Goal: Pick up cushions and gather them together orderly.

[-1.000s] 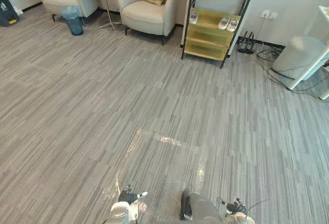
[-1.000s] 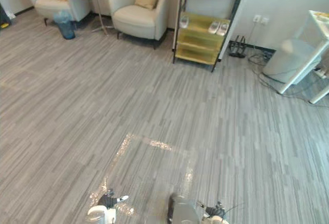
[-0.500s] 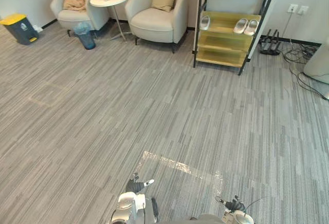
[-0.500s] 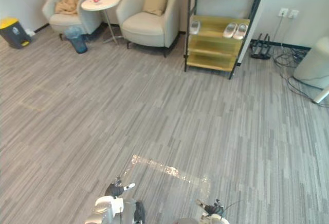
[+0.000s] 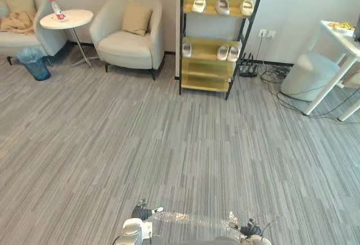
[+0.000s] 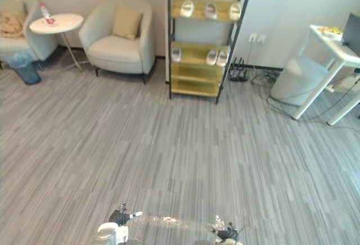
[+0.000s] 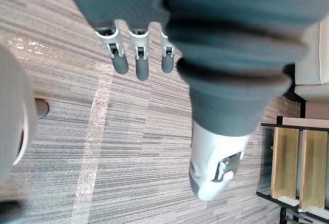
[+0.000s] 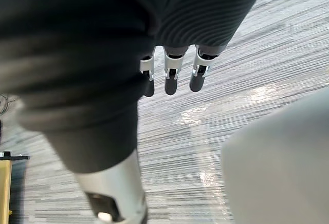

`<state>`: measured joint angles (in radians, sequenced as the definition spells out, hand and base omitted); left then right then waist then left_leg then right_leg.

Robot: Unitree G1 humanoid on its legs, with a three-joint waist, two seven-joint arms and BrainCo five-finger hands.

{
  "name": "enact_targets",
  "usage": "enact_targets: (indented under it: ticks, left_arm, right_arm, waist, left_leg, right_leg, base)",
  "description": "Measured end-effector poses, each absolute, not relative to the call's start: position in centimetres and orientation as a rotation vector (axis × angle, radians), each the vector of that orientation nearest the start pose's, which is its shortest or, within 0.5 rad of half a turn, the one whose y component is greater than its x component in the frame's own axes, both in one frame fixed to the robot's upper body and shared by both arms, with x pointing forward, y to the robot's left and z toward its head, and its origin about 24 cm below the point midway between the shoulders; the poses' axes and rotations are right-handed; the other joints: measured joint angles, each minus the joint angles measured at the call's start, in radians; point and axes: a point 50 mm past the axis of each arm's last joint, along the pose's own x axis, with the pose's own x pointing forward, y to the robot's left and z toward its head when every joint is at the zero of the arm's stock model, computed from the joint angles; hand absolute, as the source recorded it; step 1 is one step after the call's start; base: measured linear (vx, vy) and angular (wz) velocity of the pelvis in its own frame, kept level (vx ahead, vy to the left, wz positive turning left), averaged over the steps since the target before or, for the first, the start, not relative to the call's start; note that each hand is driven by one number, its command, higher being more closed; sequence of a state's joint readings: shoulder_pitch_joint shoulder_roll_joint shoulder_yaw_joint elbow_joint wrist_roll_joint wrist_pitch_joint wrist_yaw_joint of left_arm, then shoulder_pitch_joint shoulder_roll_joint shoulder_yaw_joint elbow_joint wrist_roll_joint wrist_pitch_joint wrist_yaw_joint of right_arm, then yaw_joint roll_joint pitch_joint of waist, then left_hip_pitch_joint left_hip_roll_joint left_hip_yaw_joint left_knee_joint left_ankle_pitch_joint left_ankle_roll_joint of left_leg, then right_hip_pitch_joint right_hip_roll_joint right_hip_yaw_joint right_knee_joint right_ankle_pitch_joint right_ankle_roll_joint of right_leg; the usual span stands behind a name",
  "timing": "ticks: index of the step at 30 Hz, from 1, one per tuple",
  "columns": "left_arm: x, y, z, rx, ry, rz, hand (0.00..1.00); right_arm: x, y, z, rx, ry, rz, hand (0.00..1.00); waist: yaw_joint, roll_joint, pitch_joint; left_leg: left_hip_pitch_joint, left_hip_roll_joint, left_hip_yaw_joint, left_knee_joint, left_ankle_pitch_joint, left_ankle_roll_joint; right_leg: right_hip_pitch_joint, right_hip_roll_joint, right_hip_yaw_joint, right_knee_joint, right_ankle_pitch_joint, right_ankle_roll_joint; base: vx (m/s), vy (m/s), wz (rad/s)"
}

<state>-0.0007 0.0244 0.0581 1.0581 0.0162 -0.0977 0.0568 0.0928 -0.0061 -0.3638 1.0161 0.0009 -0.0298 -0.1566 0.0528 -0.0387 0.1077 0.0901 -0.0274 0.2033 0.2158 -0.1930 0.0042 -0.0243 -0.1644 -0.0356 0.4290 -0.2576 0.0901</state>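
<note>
A tan cushion [image 5: 138, 18] leans upright against the back of a pale armchair [image 5: 128, 47] by the far wall. Further left, a second armchair [image 5: 39, 38] carries another tan cushion [image 5: 22, 3] and a crumpled beige cloth [image 5: 14, 23]. My left hand [image 5: 140, 213] and right hand [image 5: 248, 231] hang low at the near edge, far from both chairs. The left wrist view has the left hand's fingers [image 7: 138, 59] straight over bare floor. The right hand's fingers [image 8: 171, 77] are also straight and hold nothing.
A round white side table [image 5: 66, 18] with a bottle [image 5: 54, 8] stands between the chairs, a blue bin [image 5: 35, 66] beside it. A wooden shoe rack [image 5: 216, 42] holds slippers. At the right are a white table [image 5: 343, 45], a grey round unit [image 5: 304, 76] and floor cables [image 5: 281, 82].
The camera has swung to the right, so chairs and rack sit further left and the white table has come into view. Both hands hang as before.
</note>
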Motion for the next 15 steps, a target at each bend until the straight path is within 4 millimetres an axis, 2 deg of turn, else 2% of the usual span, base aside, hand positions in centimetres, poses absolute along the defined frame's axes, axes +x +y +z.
enact_targets:
  ticks: [3,6,10,15]
  left_arm:
    - [12.6,16.4,-15.5,0.026,0.983,0.105,0.00]
    - [12.1,16.5,-15.7,0.024,0.997,0.109,0.00]
    - [12.1,17.0,-15.6,0.035,0.997,0.115,0.00]
    - [11.9,17.5,-15.7,0.052,1.010,0.118,0.00]
  right_arm:
    - [8.0,-22.0,-16.0,0.083,1.098,-0.549,0.00]
    - [7.7,-22.4,-16.0,0.086,1.105,-0.569,0.00]
    - [7.1,-22.3,-16.3,0.098,1.132,-0.583,0.00]
    - [6.8,-22.4,-16.3,0.093,1.143,-0.583,0.00]
  waist:
    - [-0.001,0.043,-0.023]
    - [0.000,0.064,-0.025]
    - [0.004,0.042,-0.020]
    - [0.002,0.035,-0.015]
  left_leg:
    - [0.006,0.005,-0.037,-0.079,0.046,-0.014]
    - [0.034,0.021,-0.057,-0.130,0.069,-0.027]
    - [0.050,0.033,-0.061,-0.165,0.087,-0.033]
    - [0.050,0.025,-0.051,-0.167,0.091,-0.028]
  right_leg:
    - [0.053,0.017,-0.033,-0.132,0.020,-0.007]
    - [0.101,0.049,-0.048,-0.215,0.072,-0.018]
    - [0.133,0.070,-0.045,-0.289,0.106,-0.029]
    - [0.150,0.068,-0.026,-0.350,0.133,-0.023]
  base:
    - [0.10,-0.079,0.36]
    - [0.05,-0.064,0.12]
    - [-0.01,-0.034,-0.04]
    - [-0.06,0.026,-0.09]
